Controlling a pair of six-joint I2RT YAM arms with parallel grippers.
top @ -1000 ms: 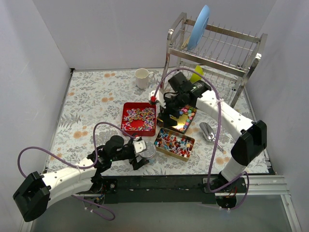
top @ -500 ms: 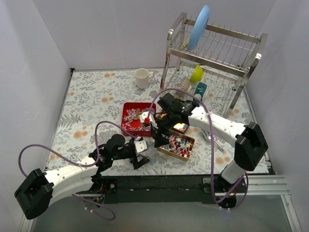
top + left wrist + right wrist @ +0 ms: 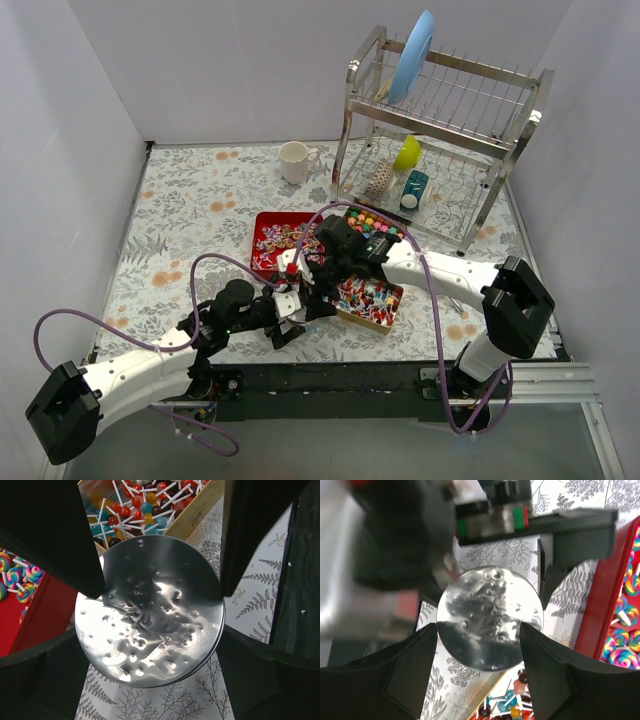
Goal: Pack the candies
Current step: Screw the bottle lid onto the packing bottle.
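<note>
A clear jar with a round silver lid (image 3: 150,610) stands on the cloth between the red tray (image 3: 256,262) of swirl lollipops (image 3: 15,577) and the gold tray (image 3: 360,321) of ball lollipops (image 3: 145,505). My left gripper (image 3: 149,630) is open, its fingers low on either side of the jar, and a strip of cloth shows at the right finger. My right gripper (image 3: 479,630) hovers open just above the jar's lid (image 3: 487,615), facing the left gripper. In the top view both grippers (image 3: 300,305) meet there and hide most of the jar. Pastel candies (image 3: 378,222) fill a third tray further back.
A steel dish rack (image 3: 440,130) stands at the back right with a blue plate (image 3: 412,60), a yellow-green cup (image 3: 407,152) and small items on its lower shelf. A white mug (image 3: 293,160) sits at the back centre. The right arm spans the gold tray.
My right arm has swung from the back tray near the rack forward and left, ending over the silver-lidded jar. Its jaws narrowed slightly. The left gripper stayed in place.
</note>
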